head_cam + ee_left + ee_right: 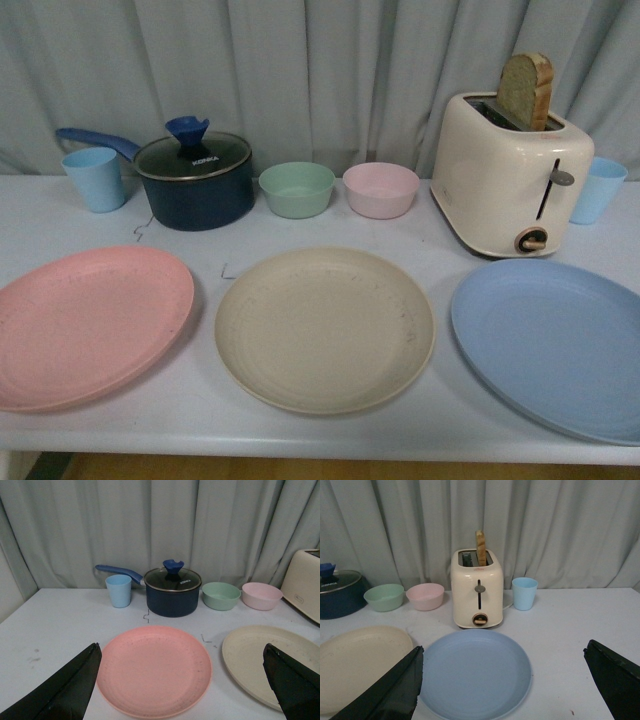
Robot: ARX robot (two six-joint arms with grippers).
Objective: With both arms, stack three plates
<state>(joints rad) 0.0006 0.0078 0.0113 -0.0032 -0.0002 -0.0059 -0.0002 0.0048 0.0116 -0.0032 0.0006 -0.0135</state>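
Three plates lie in a row on the white table. The speckled pink plate (85, 325) is at the left, the speckled beige plate (325, 328) in the middle, the plain light blue plate (555, 345) at the right. None overlap. No arm shows in the front view. My left gripper (182, 680) is open and empty above the near side of the pink plate (154, 670), with the beige plate (250, 657) beside it. My right gripper (502, 680) is open and empty above the near side of the blue plate (475, 672); the beige plate (357, 657) shows at its side.
Along the back stand a light blue cup (95, 178), a dark blue lidded pot (195, 180), a green bowl (297, 189), a pink bowl (381, 189), a cream toaster (510, 180) holding a bread slice (526, 90), and another blue cup (600, 188). A grey curtain hangs behind.
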